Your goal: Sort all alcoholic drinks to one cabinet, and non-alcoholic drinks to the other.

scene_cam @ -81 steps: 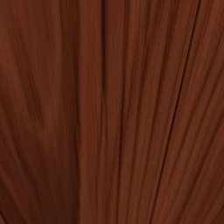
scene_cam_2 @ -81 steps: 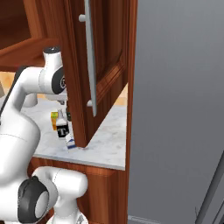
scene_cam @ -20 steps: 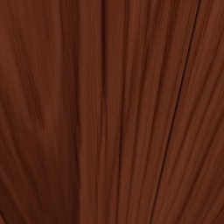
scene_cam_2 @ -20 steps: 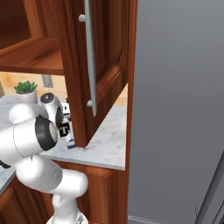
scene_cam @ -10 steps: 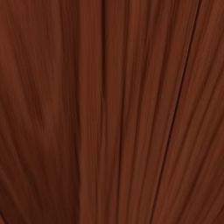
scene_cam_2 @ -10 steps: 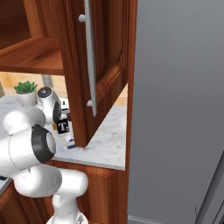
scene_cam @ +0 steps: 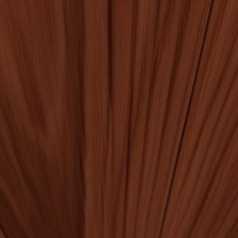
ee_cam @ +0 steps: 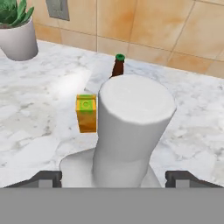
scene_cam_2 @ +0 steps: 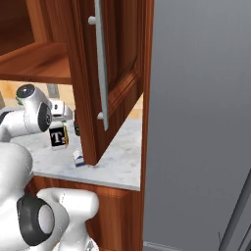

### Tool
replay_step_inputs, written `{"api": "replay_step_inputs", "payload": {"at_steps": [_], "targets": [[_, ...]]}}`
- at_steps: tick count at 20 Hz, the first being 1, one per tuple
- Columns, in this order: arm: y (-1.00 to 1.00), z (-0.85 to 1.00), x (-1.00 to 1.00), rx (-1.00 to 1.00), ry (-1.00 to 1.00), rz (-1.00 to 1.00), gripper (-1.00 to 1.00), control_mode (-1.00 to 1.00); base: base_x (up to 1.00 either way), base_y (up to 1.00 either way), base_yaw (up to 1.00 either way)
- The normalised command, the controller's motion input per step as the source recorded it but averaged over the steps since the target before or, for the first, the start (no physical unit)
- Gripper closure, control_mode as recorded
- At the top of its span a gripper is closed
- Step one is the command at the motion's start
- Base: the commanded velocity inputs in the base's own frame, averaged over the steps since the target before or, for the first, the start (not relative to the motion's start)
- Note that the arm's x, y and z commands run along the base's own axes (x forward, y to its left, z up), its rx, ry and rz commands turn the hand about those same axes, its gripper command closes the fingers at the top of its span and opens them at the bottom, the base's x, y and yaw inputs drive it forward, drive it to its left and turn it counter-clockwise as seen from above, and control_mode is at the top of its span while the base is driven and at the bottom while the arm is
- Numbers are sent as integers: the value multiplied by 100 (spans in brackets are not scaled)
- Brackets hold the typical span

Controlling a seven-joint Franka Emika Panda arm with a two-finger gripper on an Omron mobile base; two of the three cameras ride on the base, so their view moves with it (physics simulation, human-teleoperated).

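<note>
The end effector [ee_cam: 113, 177], spread wide, straddles the clear bottle's white cap [ee_cam: 133, 118] on the tabletop [ee_cam: 39, 113]; whether it grips is unclear. Closing off-centre could tip the bottle into the juice carton [ee_cam: 86, 113] just beside it or the beer bottle [ee_cam: 118, 65] behind.

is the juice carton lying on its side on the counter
No, in the hand view the juice carton stands upright on the marble counter, left of the beer bottle.

Left base view tight against cabinet door [scene_cam: 119, 119] (wood grain); right base, hand view sharing marble counter [scene_cam_2: 120, 164].

Juice carton [ee_cam: 86, 113] stands on the counter [ee_cam: 39, 109], left of beer bottle [ee_cam: 118, 66].
</note>
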Motion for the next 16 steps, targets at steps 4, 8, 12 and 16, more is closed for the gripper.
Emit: {"api": "replay_step_inputs", "payload": {"at_steps": [4, 8, 12, 16], "targets": [[8, 94, -93, 1, -1, -7, 100, -100, 0, 0, 0], [17, 100, -77, 1, -10, -8, 100, -100, 0, 0, 0], [24, 100, -64, 2, -18, -2, 100, -100, 0, 0, 0], [21, 100, -71, 6, -20, 0, 100, -100, 0, 0, 0]]}}
